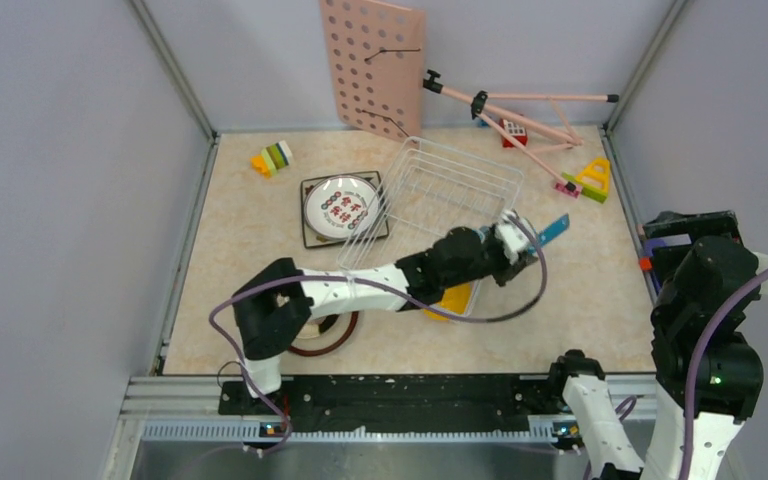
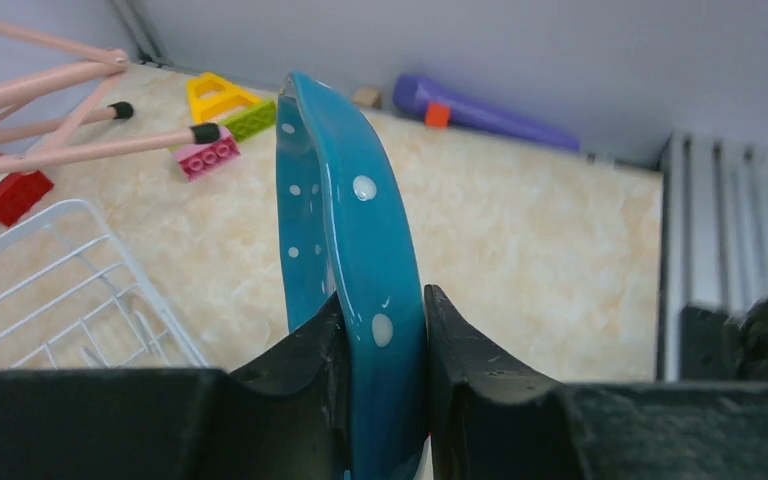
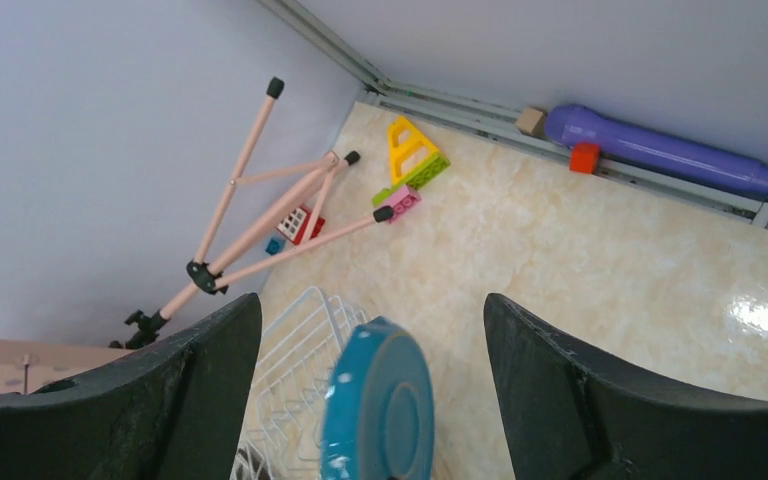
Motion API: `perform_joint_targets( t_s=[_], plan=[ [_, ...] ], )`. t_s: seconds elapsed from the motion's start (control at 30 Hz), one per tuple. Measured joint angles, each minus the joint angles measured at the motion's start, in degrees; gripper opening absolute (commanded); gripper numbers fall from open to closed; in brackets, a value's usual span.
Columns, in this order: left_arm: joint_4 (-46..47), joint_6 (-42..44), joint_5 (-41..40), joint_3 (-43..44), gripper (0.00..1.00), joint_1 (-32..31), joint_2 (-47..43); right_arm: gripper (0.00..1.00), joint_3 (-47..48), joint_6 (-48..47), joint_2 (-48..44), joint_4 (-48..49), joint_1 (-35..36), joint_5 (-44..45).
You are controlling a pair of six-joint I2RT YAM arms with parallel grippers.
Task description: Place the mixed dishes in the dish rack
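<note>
My left gripper [image 2: 382,300] is shut on the rim of the blue polka-dot plate [image 2: 345,180], which it holds on edge. From above, the left gripper [image 1: 518,240] and the plate [image 1: 557,230] hang just past the right side of the white wire dish rack [image 1: 440,190]. My right gripper [image 3: 370,300] is open and empty, well back from the plate [image 3: 385,410], on its right. The white plate with characters [image 1: 342,203] lies on the square floral plate [image 1: 312,235], left of the rack. A yellow bowl [image 1: 455,298] and a brown-rimmed plate [image 1: 325,340] show partly under the left arm.
A pink pegboard [image 1: 372,65] leans on the back wall and a pink tripod [image 1: 520,115] lies behind the rack. Toy blocks sit at the back left [image 1: 272,158] and back right [image 1: 592,180]. A purple cylinder [image 3: 660,150] lies along the right wall.
</note>
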Motion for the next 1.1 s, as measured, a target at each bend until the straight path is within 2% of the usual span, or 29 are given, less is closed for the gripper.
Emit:
perform_joint_targets(
  t_s=[0.17, 0.33, 0.5, 0.67, 0.9, 1.1],
  plan=[
    [3.5, -20.0, 0.9, -2.3, 0.00, 7.3, -8.8, 0.80, -1.7, -0.2, -1.1, 2.5, 0.0, 1.4],
    [12.3, -39.3, 2.6, -5.0, 0.00, 15.9, -14.8, 0.80, -5.6, -0.2, -1.0, 3.6, 0.0, 1.1],
    [16.8, -49.5, 3.5, -6.2, 0.00, 20.5, -15.9, 0.80, -7.6, -0.5, -1.0, 5.0, 0.0, 0.1],
    [7.9, -46.1, 3.5, -6.2, 0.00, 22.9, -17.3, 0.80, -10.2, -1.6, -1.0, 7.0, 0.0, -1.7],
    [-6.7, -30.6, -3.9, -6.2, 0.00, 24.5, -17.9, 0.79, -15.2, -3.3, -1.1, 10.3, 0.0, -5.6],
    [-10.0, -23.6, -5.7, -6.2, 0.00, 26.9, -17.9, 0.79, -16.6, -5.0, -1.7, 12.7, 0.0, -7.7]
  ],
)
